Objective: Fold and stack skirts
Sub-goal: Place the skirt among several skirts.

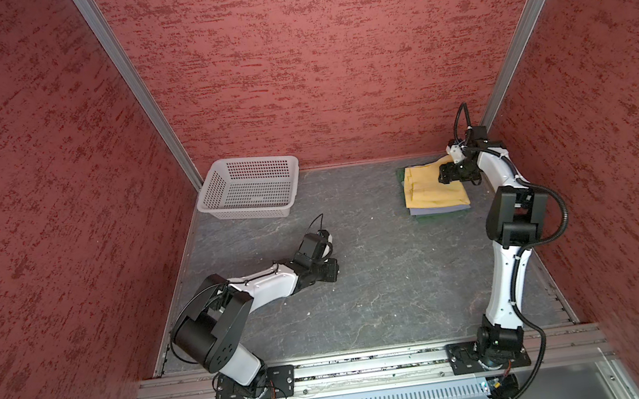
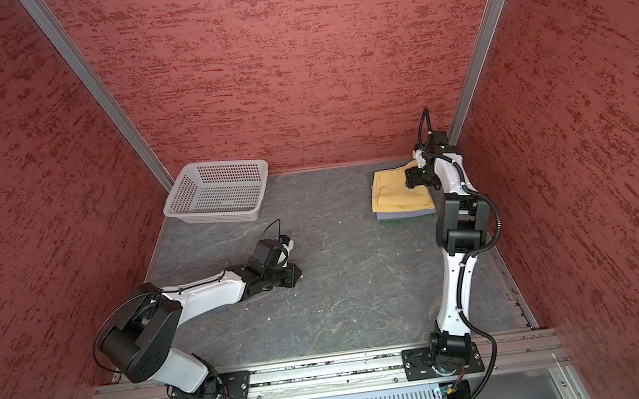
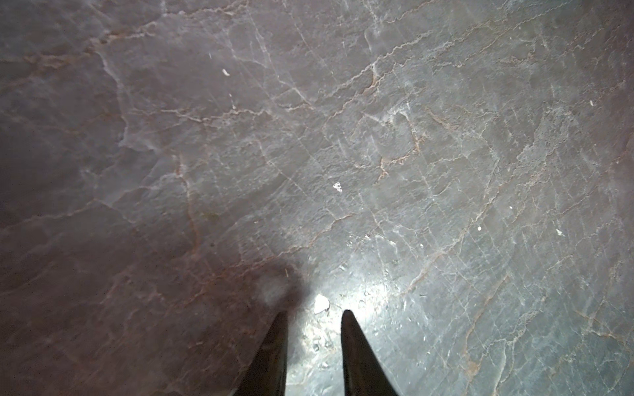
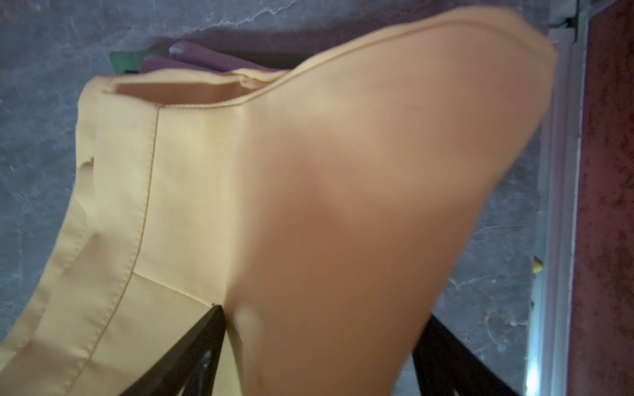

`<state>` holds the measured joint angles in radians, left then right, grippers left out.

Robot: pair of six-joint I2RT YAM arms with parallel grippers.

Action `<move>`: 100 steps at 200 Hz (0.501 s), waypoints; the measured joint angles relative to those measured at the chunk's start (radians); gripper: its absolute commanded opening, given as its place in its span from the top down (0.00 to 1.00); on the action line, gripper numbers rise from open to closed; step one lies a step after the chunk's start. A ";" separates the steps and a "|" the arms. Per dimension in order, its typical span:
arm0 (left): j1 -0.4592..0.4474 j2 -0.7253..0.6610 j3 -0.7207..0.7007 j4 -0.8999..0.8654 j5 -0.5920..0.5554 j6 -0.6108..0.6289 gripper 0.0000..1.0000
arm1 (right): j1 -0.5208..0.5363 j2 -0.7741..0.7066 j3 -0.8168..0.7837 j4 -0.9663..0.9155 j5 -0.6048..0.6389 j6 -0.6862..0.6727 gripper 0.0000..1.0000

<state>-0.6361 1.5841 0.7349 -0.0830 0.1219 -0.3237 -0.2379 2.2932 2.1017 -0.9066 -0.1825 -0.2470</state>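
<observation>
The skirts lie stacked at the table's back right. The mustard yellow skirt (image 1: 430, 192) (image 2: 397, 196) is on top, with the lavender-grey one (image 1: 432, 211) under it and the dark green one (image 1: 437, 216) at the bottom. My right gripper (image 1: 442, 174) (image 2: 409, 178) hovers over the yellow skirt's right part. In the right wrist view its jaws (image 4: 324, 312) stand wide apart, open, with a raised, blurred fold of yellow cloth (image 4: 326, 171) loose between them. Lavender (image 4: 192, 55) and green (image 4: 123, 60) edges peek out beyond. My left gripper (image 1: 335, 269) (image 3: 315, 313) rests low over bare table, slightly open and empty.
A white perforated basket (image 1: 246, 213) (image 2: 215, 216) stands empty at the back left. Red textured walls enclose the grey stone-look table (image 1: 382, 276). An aluminium rail (image 4: 559, 205) runs close beside the stack on the right.
</observation>
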 measured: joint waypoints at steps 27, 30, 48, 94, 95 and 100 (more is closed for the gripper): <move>0.000 0.000 0.000 0.001 0.000 0.006 0.72 | 0.000 -0.064 -0.011 0.003 -0.002 0.043 0.07; 0.000 0.000 0.000 0.002 0.000 0.006 0.72 | 0.000 -0.073 -0.012 0.004 -0.005 0.046 0.08; 0.000 0.000 0.000 0.003 0.000 0.009 0.72 | 0.000 -0.152 -0.031 0.018 -0.041 0.092 0.08; 0.002 -0.006 0.000 0.034 0.001 0.024 0.62 | 0.000 -0.354 -0.202 0.148 -0.246 0.214 0.10; 0.002 -0.006 0.000 0.035 0.001 0.024 0.61 | 0.000 -0.356 -0.205 0.151 -0.248 0.215 0.10; 0.002 -0.010 0.000 0.038 0.001 0.026 0.58 | 0.000 -0.361 -0.228 0.168 -0.271 0.228 0.10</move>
<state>-0.6342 1.5742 0.7349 -0.0448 0.1226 -0.2977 -0.2382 1.9320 1.8736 -0.7387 -0.4538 -0.0193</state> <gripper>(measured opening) 0.367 0.906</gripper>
